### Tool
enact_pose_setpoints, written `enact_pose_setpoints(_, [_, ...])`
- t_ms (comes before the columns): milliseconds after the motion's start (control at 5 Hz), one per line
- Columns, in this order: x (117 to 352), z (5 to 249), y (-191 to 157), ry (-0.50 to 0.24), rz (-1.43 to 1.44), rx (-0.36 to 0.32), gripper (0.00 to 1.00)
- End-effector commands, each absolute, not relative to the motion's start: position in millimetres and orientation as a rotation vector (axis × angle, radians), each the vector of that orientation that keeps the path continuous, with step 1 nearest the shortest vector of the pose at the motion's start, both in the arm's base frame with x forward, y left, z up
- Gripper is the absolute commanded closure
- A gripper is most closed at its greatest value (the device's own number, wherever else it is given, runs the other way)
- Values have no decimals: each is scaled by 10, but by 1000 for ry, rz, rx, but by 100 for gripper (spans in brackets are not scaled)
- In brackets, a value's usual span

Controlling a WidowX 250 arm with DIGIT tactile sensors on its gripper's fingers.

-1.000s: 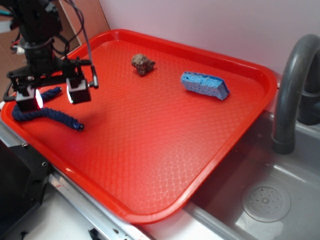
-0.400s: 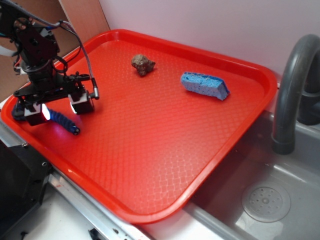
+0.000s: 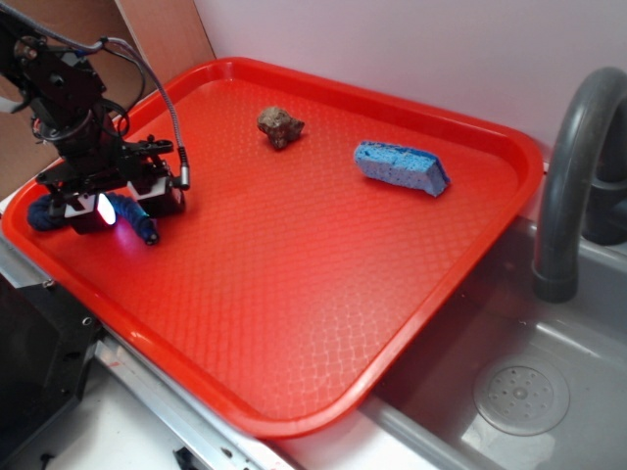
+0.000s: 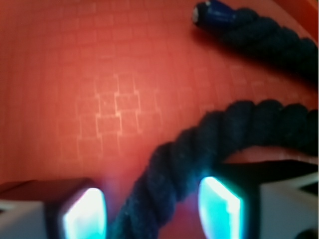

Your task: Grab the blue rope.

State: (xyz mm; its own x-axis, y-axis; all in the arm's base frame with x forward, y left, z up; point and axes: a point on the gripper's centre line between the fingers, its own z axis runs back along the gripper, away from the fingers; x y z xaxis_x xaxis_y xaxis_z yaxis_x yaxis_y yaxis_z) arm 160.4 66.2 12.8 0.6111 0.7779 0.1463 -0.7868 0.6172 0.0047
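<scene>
- The gripper [image 3: 122, 204] sits low over the near-left corner of the red tray [image 3: 323, 294], at the level of the tray surface.
- The jaws stand apart, one on each side of the blue rope [image 3: 137, 223]. The wrist view shows the rope [image 4: 209, 149] running between the two lit fingertips [image 4: 84, 214], with a gap of tray surface between the rope and the left pad. Contact on the right pad cannot be confirmed.
- The blue rope lies on the tray floor near the left rim. In the exterior view, its bend protrudes to the left of the gripper and one end points toward the tray centre, just past the fingers.
- In the wrist view the rope bends in a curve; its capped end [image 4: 212, 14] lies at the upper right, apart from the section between the pads.
- A brown lump [image 3: 280, 125] rests on the far part of the tray, well apart from the gripper.
- A light blue sponge [image 3: 402, 166] lies toward the far right of the tray, near the lump.
- A grey faucet [image 3: 573, 176] rises over the sink [image 3: 519, 392] to the right of the tray.
</scene>
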Motion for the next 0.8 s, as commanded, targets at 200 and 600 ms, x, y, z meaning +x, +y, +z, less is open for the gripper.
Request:
enact_pose_setpoints(200, [1620, 212, 521, -126, 602, 187, 100])
enact_pose_setpoints(600, [1984, 685, 214, -145, 215, 190, 100])
